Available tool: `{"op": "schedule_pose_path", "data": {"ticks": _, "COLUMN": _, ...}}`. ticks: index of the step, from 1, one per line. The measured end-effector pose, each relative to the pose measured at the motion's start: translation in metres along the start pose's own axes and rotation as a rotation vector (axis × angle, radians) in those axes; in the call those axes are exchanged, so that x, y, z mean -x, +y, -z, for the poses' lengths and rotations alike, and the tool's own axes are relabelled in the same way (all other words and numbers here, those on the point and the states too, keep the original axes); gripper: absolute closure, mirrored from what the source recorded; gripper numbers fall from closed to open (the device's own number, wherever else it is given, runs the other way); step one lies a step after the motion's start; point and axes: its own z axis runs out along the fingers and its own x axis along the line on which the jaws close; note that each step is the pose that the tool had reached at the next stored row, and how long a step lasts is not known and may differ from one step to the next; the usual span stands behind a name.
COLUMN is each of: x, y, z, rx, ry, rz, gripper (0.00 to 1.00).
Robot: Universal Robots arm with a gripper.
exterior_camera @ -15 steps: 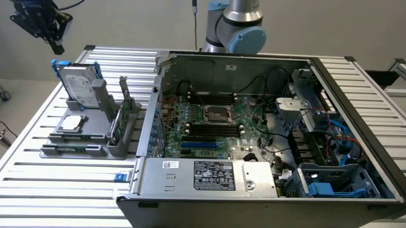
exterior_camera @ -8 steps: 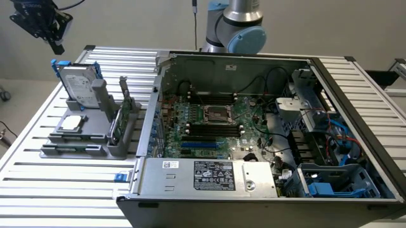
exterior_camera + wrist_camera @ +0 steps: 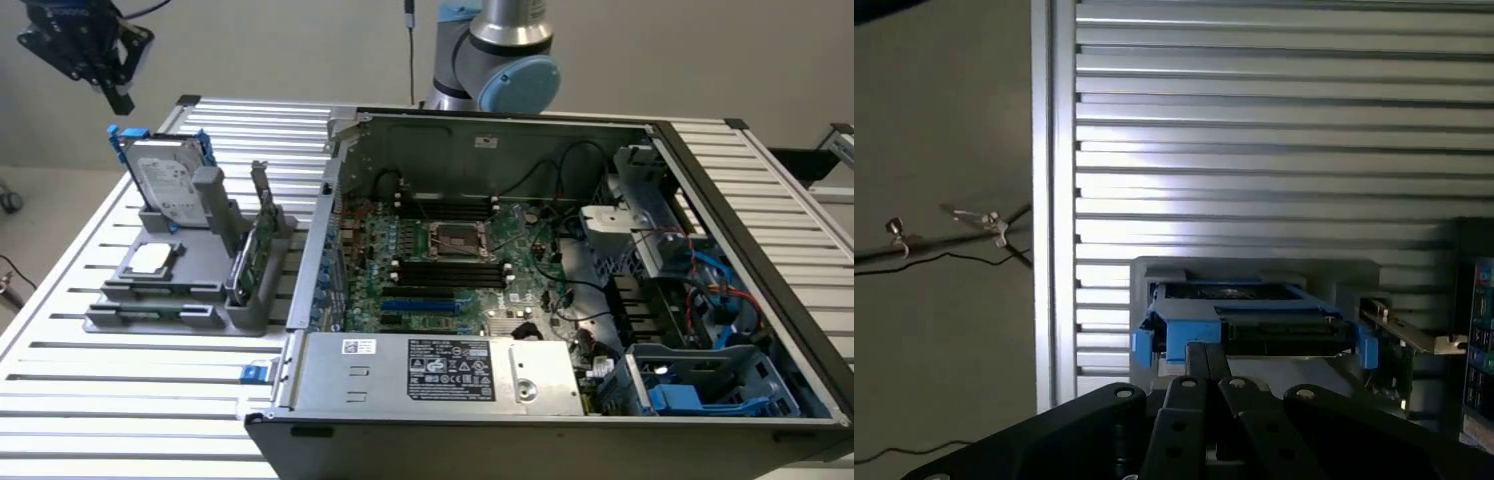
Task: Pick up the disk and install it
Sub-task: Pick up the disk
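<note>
Exterior view: the disk (image 3: 171,178) is seen standing on edge, leaning slightly back, in a grey holder (image 3: 147,318) on the slatted desk (image 3: 120,400). It sits toward the exterior view's left, well apart from the open computer case (image 3: 481,140), and has not been lifted. A small square chip (image 3: 151,258) lies flat in the holder just in front of the disk. A green circuit card (image 3: 260,235) stands in a slot beside the disk, between it and the case.

The end effector (image 3: 118,95) hangs above the disk and off to the exterior view's left, touching nothing. It is clenched and empty; in the wrist view its fingers (image 3: 1194,368) are pressed together, with the disk's blue-framed upper edge seen beyond them.

The step in hand is judged to be the approach for the pick. It would be done well if the fingers were spread before any descent, since clenched they would only strike the upper edge. The end effector should be centred over that edge and matched to the disk's lean, so that the two flat faces are clamped evenly. The circuit card's side should be given room, and the disk drawn out along its slot, not sideways.
</note>
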Motion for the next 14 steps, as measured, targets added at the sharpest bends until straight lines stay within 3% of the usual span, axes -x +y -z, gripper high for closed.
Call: {"op": "schedule_pose_path", "data": {"ticks": 14, "x": 0.0, "y": 0.0, "z": 0.0, "rx": 0.0031, "ry": 0.0017, "rz": 0.252, "gripper": 0.89}}
